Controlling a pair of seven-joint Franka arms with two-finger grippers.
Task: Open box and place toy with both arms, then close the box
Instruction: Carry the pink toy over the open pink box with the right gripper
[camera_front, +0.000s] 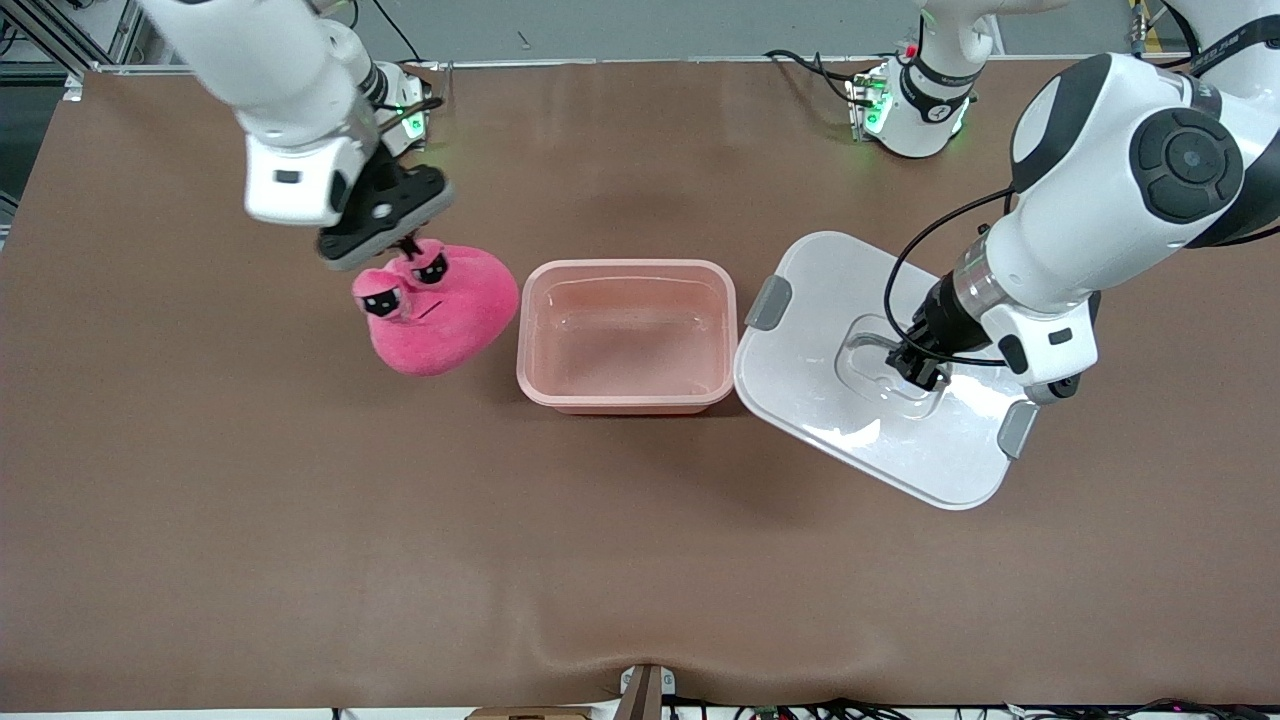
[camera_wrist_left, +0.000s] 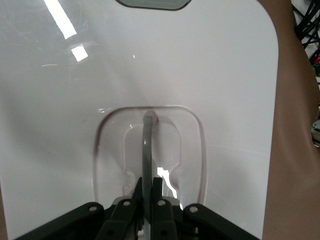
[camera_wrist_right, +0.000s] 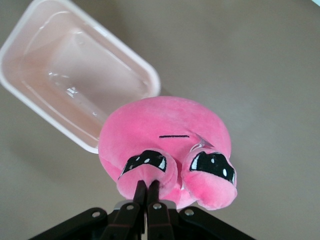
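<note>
Brown table (camera_front: 200, 550) spread wide, box (camera_front: 627, 335) near its middle, long axis running from one arm's end toward the other. Open and empty inside: bare translucent pink floor, nothing in it. Lid (camera_front: 850, 420) off and carried toward the left arm's end of the table, tilted, its edge close beside the box rim and seemingly raised off the table; hard to tell whether any corner touches down. Grey clip (camera_front: 768, 303) on the lid edge nearest the box, another (camera_front: 1018, 430) at the edge away from it. Left gripper (camera_front: 915, 365) pressed together on the grey handle (camera_wrist_left: 146, 150) in the lid's recess, pinching it from above. Toy (camera_front: 437, 308) at the box's end toward the right arm, apparently lifted clear of the table, hanging just beside the rim, not yet over the opening. Right gripper (camera_wrist_right: 146, 192) closed tight on one of the toy's protruding eyes (camera_wrist_right: 145, 167), body dangling below. Judged next: carry the toy sideways toward the left arm's end, over the near short wall, then lower and release; right arm plainly the closer one for that.
</note>
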